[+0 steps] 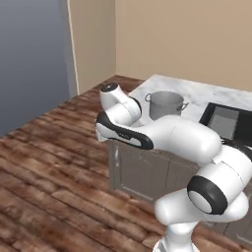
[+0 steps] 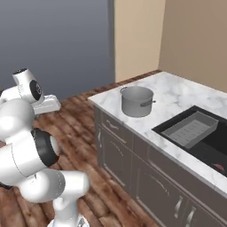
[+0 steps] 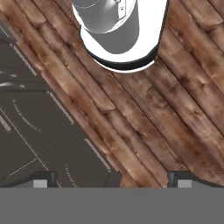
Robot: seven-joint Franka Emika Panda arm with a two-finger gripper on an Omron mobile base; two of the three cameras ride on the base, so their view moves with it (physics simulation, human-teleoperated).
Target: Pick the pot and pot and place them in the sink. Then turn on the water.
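1. The grey pot (image 2: 137,101) stands upright near the worktop's (image 2: 177,95) left end corner.
2. The sink (image 2: 201,135) lies further along, holding a grey tray (image 2: 189,129).
3. The gripper (image 3: 113,180) is open and empty, above the wooden floor (image 3: 144,118).

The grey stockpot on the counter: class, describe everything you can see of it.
The stockpot is a wide, round pot of dull grey metal with straight sides and an open top, no lid. Small loop handles stick out from its rim. It stands upright on the white marble counter, near the corner, apart from the black sink. Nothing else touches it.
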